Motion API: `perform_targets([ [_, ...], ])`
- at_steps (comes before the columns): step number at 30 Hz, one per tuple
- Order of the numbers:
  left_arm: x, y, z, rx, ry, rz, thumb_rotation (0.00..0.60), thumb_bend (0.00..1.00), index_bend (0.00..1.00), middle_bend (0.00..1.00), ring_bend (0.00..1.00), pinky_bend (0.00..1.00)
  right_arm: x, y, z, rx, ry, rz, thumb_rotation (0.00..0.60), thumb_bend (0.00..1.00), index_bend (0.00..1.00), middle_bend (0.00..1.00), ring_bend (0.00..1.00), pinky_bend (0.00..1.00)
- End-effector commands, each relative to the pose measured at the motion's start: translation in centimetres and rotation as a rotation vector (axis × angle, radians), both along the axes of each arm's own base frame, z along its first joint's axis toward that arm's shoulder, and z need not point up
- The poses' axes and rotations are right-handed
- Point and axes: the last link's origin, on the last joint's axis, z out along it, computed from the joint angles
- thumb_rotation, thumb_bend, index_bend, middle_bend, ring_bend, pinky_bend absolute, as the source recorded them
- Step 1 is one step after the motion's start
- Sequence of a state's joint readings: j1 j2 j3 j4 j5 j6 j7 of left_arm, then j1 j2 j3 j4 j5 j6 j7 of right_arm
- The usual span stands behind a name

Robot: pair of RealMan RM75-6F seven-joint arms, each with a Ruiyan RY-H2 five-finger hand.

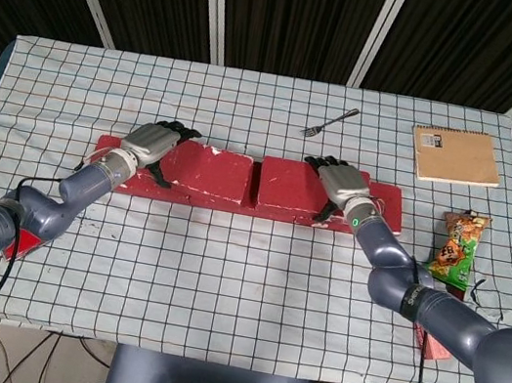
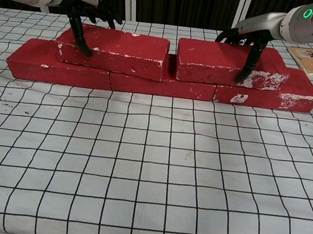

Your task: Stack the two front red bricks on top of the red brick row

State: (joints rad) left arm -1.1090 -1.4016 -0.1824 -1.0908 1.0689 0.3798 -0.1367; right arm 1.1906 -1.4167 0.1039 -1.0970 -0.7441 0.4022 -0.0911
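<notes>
Two bricks [image 2: 113,52] [image 2: 231,63] lie side by side atop the brick row [image 2: 160,86]

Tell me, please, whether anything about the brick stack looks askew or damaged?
The upper left brick sits slightly skewed to the row, its right end angled toward the upper right brick. All bricks show chipped, white-scuffed edges. Each robot hand, left and right, grips its upper brick.

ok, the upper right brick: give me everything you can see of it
The upper right brick is a red rectangular block with white scuffs along its front face and lower right corner. It lies flat on the bottom row, straddling a seam between two bricks. A narrow gap separates it from the upper left brick. The right hand rests over its right end, fingers draped down the front face.
</notes>
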Motion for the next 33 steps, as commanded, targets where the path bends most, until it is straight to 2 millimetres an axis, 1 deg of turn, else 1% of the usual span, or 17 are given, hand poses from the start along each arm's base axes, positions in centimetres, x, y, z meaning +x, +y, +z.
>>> perform_targets([
  [1, -0.06, -0.03, 0.11, 0.0, 0.004, 0.001, 0.6, 0.0, 0.09, 0.11, 0.0, 0.09, -0.03, 0.02, 0.04, 0.001, 0.0, 0.0, 0.6, 0.0, 0.04, 0.06, 0.0, 0.09],
  [11, -0.43, -0.27, 0.5, 0.001, 0.014, 0.012, 0.6, 0.0, 0.08, 0.11, 0.0, 0.09, -0.27, 0.11, 0.06, 0.001, 0.004, -0.001, 0.6, 0.0, 0.04, 0.06, 0.0, 0.09],
  [33, -0.66, -0.37, 0.59, 0.004, 0.016, 0.024, 0.6, 0.0, 0.08, 0.11, 0.0, 0.09, -0.04, 0.24, 0.21, -0.011, -0.005, 0.012, 0.6, 0.0, 0.03, 0.05, 0.0, 0.08],
])
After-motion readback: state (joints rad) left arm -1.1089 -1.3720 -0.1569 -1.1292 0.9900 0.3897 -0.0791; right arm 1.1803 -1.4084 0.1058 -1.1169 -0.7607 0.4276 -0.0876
